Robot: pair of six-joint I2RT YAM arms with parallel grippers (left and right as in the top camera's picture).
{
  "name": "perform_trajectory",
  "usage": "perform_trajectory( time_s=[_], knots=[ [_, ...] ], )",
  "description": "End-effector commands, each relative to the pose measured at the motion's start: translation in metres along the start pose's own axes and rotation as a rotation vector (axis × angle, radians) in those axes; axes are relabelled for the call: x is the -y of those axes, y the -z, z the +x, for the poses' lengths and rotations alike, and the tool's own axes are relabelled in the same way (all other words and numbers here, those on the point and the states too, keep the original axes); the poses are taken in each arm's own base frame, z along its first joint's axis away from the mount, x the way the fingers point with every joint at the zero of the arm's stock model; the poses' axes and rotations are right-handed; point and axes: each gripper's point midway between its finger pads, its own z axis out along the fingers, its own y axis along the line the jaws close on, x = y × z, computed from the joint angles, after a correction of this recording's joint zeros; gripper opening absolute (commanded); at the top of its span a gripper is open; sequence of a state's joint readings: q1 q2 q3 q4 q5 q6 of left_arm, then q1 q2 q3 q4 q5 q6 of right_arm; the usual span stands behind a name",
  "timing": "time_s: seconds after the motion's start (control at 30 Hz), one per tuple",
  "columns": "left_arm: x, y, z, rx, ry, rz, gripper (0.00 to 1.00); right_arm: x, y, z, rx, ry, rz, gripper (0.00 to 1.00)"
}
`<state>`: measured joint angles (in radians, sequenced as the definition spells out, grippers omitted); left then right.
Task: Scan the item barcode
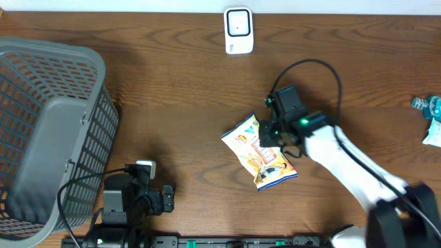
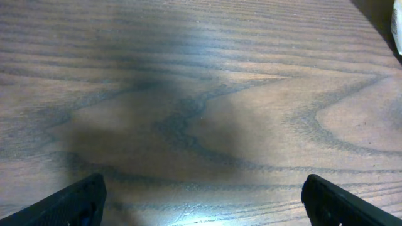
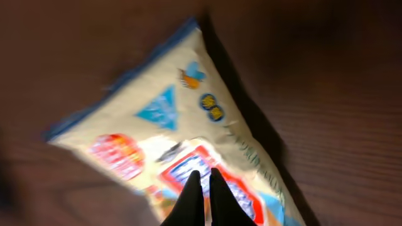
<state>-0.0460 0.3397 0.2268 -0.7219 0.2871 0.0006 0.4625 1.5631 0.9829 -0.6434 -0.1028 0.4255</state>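
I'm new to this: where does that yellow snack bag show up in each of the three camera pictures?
Overhead: the snack bag is right of centre, at the right gripper.
Left wrist: not recognisable; only a pale sliver at the top right edge.
Right wrist: it fills the middle, closed fingertips above it.
Shared landmark: the brown wood-grain table.

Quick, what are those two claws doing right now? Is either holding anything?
Left gripper: open, holding nothing.
Right gripper: closed, holding nothing.
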Motion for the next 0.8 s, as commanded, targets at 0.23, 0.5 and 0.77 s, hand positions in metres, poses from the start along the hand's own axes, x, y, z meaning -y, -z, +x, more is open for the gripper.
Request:
perform_trajectory(
  time_s=[0.23,0.5,0.77],
  knots=[
    [0.002,0.001,-0.003,0.009,-0.007,0.008,0.99,0.02,-0.078,0.07,-0.299,0.012,0.143,0.01],
    [0.002,0.001,-0.002,0.008,-0.007,0.008,0.99,-0.015,-0.004,0.019,-0.176,0.052,0.076,0.05],
    [0.002,0.001,-0.003,0.009,-0.007,0.008,0.99,-0.056,0.032,0.023,-0.087,0.361,0.005,0.99]
  ],
)
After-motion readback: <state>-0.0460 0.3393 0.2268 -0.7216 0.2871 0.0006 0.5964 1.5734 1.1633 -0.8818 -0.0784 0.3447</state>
